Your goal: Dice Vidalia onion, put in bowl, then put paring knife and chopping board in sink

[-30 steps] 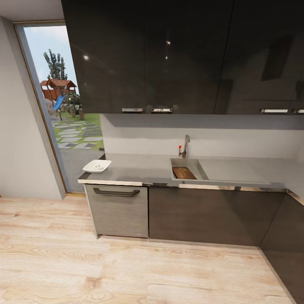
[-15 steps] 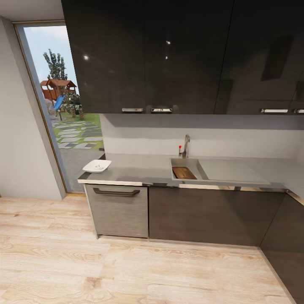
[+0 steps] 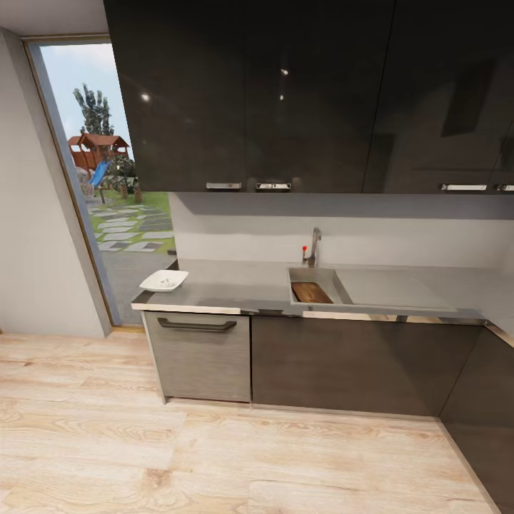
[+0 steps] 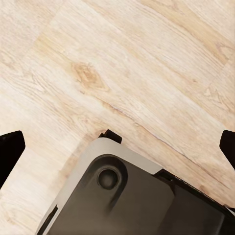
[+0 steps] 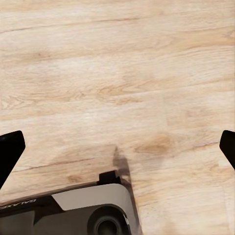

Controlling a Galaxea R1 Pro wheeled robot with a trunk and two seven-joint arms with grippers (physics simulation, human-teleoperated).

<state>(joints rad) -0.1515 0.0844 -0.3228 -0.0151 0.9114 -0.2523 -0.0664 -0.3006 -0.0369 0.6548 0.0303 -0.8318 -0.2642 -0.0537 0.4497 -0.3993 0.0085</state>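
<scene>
**Board in the sink, both grippers spread over the floor**

While the head camera looks across the kitchen from a standing distance, the sink serves as the reference point. The wooden floor takes up the whole foreground, in front of and below the sink. Dark glossy wall cabinets hang above the sink and span most of the width. The countertop surrounds the sink, running on to both sides of it over grey base cabinets. A tall window stands well to the left of the sink, with a garden beyond. The faucet rises from the far rim of the sink, its small red knob just beside it. The chopping board lies inside the sink, toward the basin's left part. The bowl sits on the countertop well to the left of the sink, near the counter's end; small pale bits show in it, too small to identify. The paring knife cannot be made out at this size.

Left wrist view: the left gripper hangs over the floor and a corner of the robot's base, its dark fingertips at opposite picture edges, so the jaws are spread wide with nothing between them.

Right wrist view: the right gripper is likewise over the floor, fingertips far apart, jaws spread and empty.
</scene>
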